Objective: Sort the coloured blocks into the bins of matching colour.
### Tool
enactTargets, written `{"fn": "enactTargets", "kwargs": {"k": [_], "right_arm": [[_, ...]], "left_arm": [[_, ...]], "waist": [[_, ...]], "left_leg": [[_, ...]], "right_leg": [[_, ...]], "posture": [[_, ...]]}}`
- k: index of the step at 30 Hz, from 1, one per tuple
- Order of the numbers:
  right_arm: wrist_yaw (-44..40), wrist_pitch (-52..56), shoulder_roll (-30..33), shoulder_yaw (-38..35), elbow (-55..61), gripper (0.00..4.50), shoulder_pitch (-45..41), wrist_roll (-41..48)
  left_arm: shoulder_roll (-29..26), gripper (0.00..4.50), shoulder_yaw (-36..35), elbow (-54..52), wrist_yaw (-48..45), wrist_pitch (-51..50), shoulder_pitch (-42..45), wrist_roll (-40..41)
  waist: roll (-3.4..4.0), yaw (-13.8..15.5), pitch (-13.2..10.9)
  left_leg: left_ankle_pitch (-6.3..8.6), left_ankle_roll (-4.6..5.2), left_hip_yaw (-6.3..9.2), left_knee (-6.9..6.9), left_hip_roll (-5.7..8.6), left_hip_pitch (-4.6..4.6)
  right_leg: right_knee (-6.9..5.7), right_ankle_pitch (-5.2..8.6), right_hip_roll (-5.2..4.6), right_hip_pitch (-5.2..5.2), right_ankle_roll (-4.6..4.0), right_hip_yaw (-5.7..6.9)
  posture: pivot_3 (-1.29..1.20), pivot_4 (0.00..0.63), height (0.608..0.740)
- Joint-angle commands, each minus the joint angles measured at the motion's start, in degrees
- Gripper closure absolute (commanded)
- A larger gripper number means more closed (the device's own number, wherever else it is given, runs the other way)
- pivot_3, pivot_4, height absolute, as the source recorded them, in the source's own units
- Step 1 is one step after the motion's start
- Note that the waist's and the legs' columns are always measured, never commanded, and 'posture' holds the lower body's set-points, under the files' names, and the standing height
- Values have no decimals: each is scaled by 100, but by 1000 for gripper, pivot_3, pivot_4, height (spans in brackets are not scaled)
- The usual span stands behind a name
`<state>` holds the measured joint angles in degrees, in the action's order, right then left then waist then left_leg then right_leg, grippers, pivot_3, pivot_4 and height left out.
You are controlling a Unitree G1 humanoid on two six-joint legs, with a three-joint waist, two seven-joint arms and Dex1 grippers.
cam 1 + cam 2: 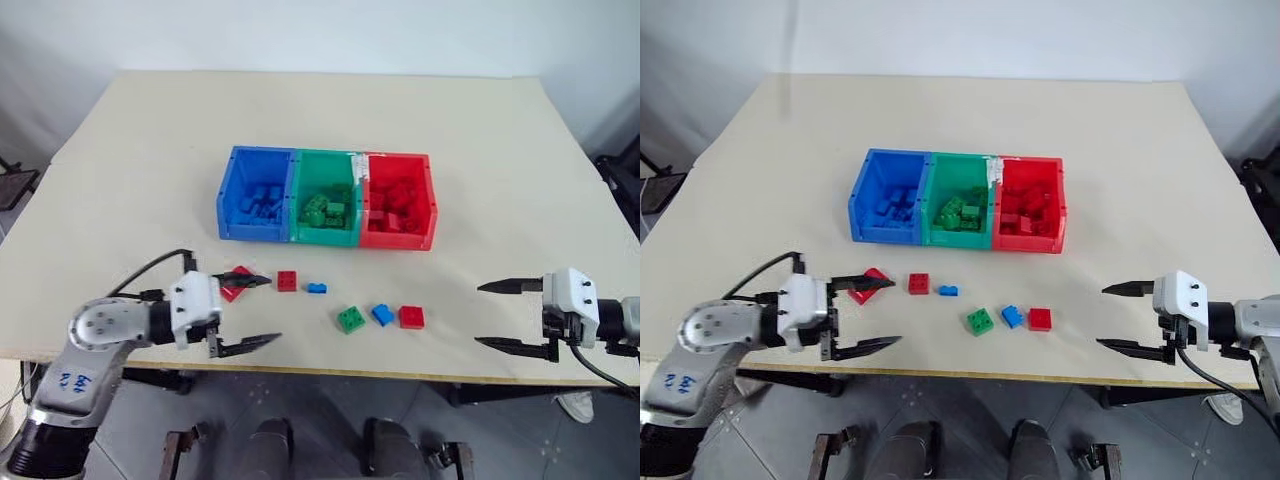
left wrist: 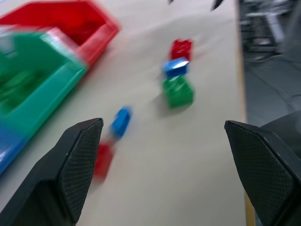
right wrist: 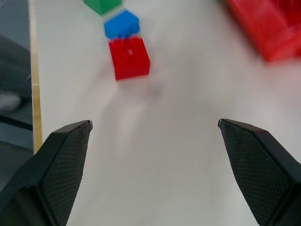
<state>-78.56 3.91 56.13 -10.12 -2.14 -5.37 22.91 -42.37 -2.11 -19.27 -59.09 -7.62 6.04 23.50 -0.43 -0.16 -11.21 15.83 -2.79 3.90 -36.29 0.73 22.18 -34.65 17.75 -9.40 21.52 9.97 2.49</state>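
Six small studded plastic bricks (image 1: pixel 351 318) lay loose on the beige bench (image 1: pixel 500 180), near the joined blue, green and red plastic bins (image 1: pixel 327 196). Left gripper (image 1: pixel 248 312) and right gripper (image 1: pixel 497 315) hovered wide open, empty. The bricks looked light, rigid and slippery; flat sides seemed best to pinch.

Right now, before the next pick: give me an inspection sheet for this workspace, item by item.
Surface: beige table, bare apart from the job's things.
Bins: blue bin, green bin and red bin joined in a row at mid-table, each already holding blocks of its own colour.
Loose blocks: six near the front edge: red, red, small blue, green, blue, red.
Clutter: nothing seen.
Grippers: left gripper open, empty, by the leftmost red block; right gripper open, empty, clear of the blocks.
Cables: black cable looping over the left arm.
Surroundings: white wall, grey floor.
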Motion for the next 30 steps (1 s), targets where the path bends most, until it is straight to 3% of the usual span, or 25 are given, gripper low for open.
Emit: {"fn": "enactTargets", "kwargs": {"k": [1, 8, 12, 15, 22, 26, 30], "right_arm": [[201, 758, 40, 319, 760, 0, -314, 136], [600, 1316, -401, 1521, 977, 0, -1181, -573], [670, 1081, -544, 1965, 825, 0, -1290, -1014], [691, 783, -483, 2113, 666, 602, -1336, -1336], [744, 772, -608, 1797, 413, 3035, -1519, -1071], [738, 1484, -672, 1380, 367, 3030, -2016, -477], [1261, 2033, -1134, 921, -301, 3030, -3142, -80]], "left_arm": [[-83, 142, -125, -4, -50, 68, -88, -25], [-286, 142, -702, -116, -60, 12, -729, 133], [-304, 142, -965, -258, -5, 12, -1125, 110], [-298, 0, -1037, -345, 33, 30, -1270, 84], [-133, 0, -1118, -478, 282, -42, -1376, 228], [62, 0, -1393, -495, 521, -202, -1497, 475], [239, 0, -1899, -462, 737, -289, -1806, 711]], "waist": [[2, -22, -1], [1, 50, -2], [1, 108, -2], [1, 120, -2], [1, 131, -2], [2, 109, -2], [5, -1, -4]], "left_leg": [[0, 0, -1, 0, -2, -1], [4, 1, 1, -5, 0, 8], [8, 3, 3, -7, 2, 13], [10, 4, 1, -8, 2, 12], [10, 3, 1, -13, 1, 11], [9, 3, 1, -15, 0, 11], [10, 0, 1, -13, -4, 10]], "right_leg": [[0, 0, 1, 0, 0, 0], [9, 0, 0, 1, 0, -1], [13, 0, 0, 3, 0, -1], [14, 0, 0, 3, 0, -1], [10, 0, 1, 1, 0, -1], [6, -1, 1, 2, -1, -1], [5, -1, 3, 4, -1, -1]], "posture": [[0, 150, 740], [0, 150, 740], [0, 150, 740], [0, 150, 740], [0, 150, 740], [0, 150, 740], [0, 150, 740]]}}
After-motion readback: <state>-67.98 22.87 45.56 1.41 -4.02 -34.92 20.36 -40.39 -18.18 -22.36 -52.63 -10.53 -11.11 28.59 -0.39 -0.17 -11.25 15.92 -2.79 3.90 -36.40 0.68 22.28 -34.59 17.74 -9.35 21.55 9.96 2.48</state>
